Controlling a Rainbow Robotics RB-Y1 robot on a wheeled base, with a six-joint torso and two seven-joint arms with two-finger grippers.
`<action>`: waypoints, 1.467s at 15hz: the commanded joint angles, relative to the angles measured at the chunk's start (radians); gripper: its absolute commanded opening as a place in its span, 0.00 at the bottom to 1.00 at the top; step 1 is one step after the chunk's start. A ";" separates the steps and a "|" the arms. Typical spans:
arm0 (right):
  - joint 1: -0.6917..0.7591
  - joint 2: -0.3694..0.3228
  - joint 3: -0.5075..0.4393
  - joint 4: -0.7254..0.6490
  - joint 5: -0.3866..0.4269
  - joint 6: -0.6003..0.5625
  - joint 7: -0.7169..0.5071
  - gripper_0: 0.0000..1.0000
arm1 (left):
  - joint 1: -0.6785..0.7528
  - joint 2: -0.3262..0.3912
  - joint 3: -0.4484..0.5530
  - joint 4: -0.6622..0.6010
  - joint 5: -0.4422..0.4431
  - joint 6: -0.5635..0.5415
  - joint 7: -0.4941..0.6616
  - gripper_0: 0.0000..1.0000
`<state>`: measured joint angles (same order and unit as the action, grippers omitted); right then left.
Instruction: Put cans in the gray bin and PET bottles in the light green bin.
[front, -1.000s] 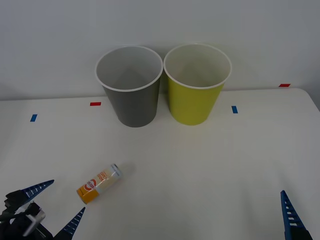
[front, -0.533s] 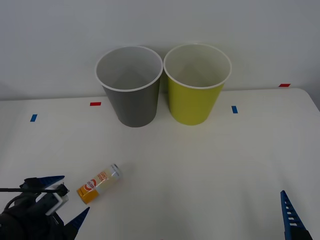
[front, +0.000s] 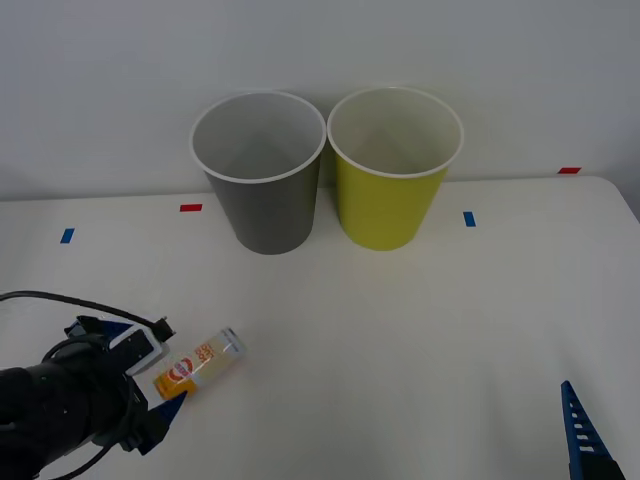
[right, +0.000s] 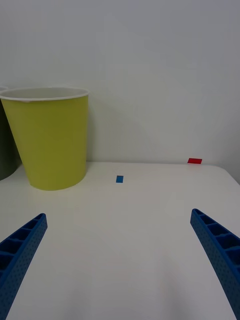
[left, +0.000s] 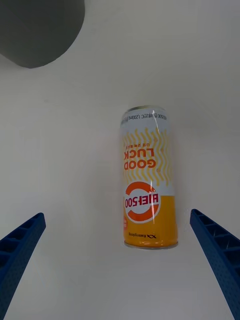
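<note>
Since a second ago: my left gripper (front: 140, 372) has come forward from the near edge of the table (front: 420, 330) and now sits right at the orange end of the can (front: 199, 367); can, bins and my right arm have not shifted.
Left fingers: spread wide and empty, one blue ribbed finger (left: 20, 250) off each side of the can (left: 148, 180), neither touching it.
Key relation: the can lies straight ahead between my left fingers, its long axis pointing away from me, orange base nearest, silver top farthest. I judge that a short advance would put its body between the pads, which would then close across its width.
Nearer arm: the left by a long way; the can is well apart from my right gripper (front: 580, 440).
Can: slim smooth metal cylinder lying on its side, orange fading to cream-white, round red-and-white logo facing up. It will likely roll sideways if nudged by one finger first.
Right fingers: wide open, empty, held well above the near right of the table (right: 120, 240).
Gray bin (front: 262, 180): beyond the can's silver end, tall, tapered, round, white rim, pale inside; this is where the can belongs.
Light green bin (front: 392, 170): touching or just beside the gray bin, same shape, yellow-green wall (right: 52, 140).
Table: flat, matte white, with small red and blue tape marks.
</note>
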<state>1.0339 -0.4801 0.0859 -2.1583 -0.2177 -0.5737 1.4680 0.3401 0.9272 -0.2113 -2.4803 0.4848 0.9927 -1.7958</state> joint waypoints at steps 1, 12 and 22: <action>0.000 0.000 0.000 0.000 0.000 0.000 0.000 1.00 | -0.136 -0.044 -0.036 0.000 0.024 0.198 0.004 1.00; 0.000 0.000 0.000 0.000 0.000 0.000 0.000 1.00 | -0.443 -0.107 -0.258 0.161 -0.017 0.383 0.058 1.00; 0.000 0.000 0.000 0.000 0.000 0.000 0.000 1.00 | -0.604 -0.219 -0.350 0.285 -0.019 0.569 0.153 1.00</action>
<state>1.0339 -0.4801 0.0859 -2.1583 -0.2177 -0.5737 1.4680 -0.2569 0.7285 -0.5615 -2.2024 0.4668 1.5376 -1.6436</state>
